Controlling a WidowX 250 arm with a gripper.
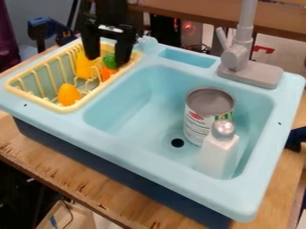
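Toy [108,74], orange with green top.

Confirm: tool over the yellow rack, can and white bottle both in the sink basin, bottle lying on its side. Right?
Wrong on the bottle's pose: the camera view shows the white bottle standing upright. The rest holds: tool over the yellow rack, can and bottle both in the sink basin.
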